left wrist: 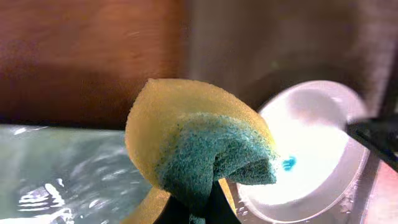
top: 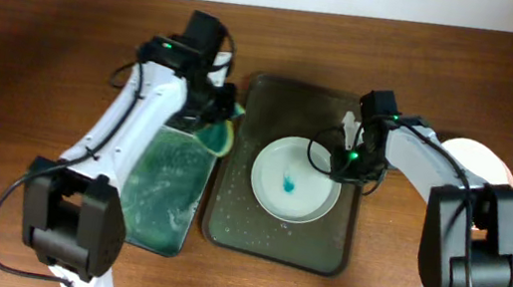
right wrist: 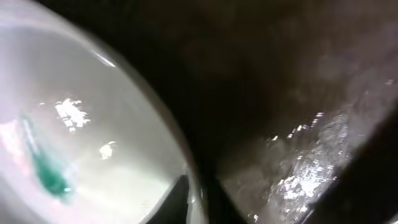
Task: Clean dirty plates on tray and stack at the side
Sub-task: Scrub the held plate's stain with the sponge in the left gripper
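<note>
One white plate [top: 296, 179] with a teal smear at its centre lies on the dark tray [top: 244, 232]. My right gripper [top: 345, 162] is closing on the plate's right rim; in the right wrist view the rim [right wrist: 193, 186] runs between the fingers. My left gripper [top: 212, 115] is shut on a yellow sponge [left wrist: 193, 143] with a green scrub face, held over the edge between basin and tray. The plate also shows in the left wrist view [left wrist: 311, 155]. A second white plate [top: 480, 160] lies partly hidden under the right arm, off the tray.
A green basin [top: 164, 196] with teal soapy liquid stands left of the tray. Wet droplets cover the tray floor [right wrist: 311, 168]. Brown table surface surrounds both.
</note>
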